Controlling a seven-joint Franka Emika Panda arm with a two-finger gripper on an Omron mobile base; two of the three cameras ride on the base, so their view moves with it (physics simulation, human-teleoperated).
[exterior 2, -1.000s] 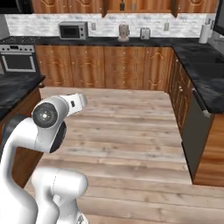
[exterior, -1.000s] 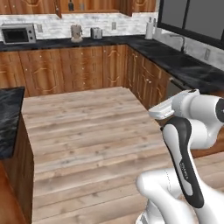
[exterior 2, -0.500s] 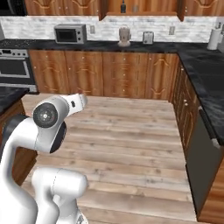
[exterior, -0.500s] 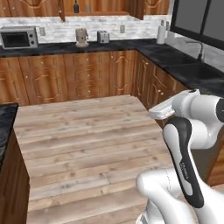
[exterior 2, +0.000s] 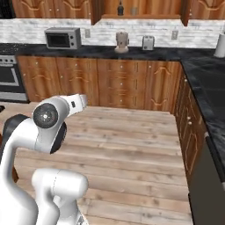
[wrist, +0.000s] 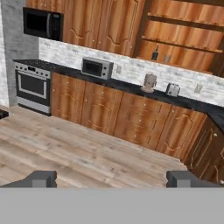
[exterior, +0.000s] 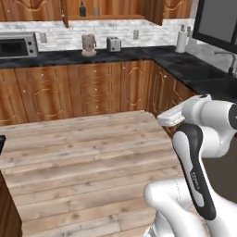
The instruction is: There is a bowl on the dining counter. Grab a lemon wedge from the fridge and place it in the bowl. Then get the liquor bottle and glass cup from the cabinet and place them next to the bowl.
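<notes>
The liquor bottle (wrist: 155, 54) stands on a shelf of the open wall cabinet (wrist: 183, 35), a small dark shape against the wood, and beside it on the same shelf sits a pale glass cup (wrist: 166, 58), too small to make out clearly. From the left base camera the bottle (exterior: 82, 8) shows at the top of the picture above the counter, with the cup (exterior: 96, 11) just to its right. Below the shelf, on the dark countertop (exterior 2: 145, 53), a squat coffee-maker-like appliance (exterior 2: 121, 42) stands near a silver toaster (exterior 2: 148, 42), and a microwave (exterior 2: 63, 38) sits well off to the left. A stove (wrist: 33, 86) stands at the far end of the cabinet run. The gripper (wrist: 113, 178) is well away from the shelf over the wooden floor (exterior: 88, 157), jaws spread wide with nothing between them.
</notes>
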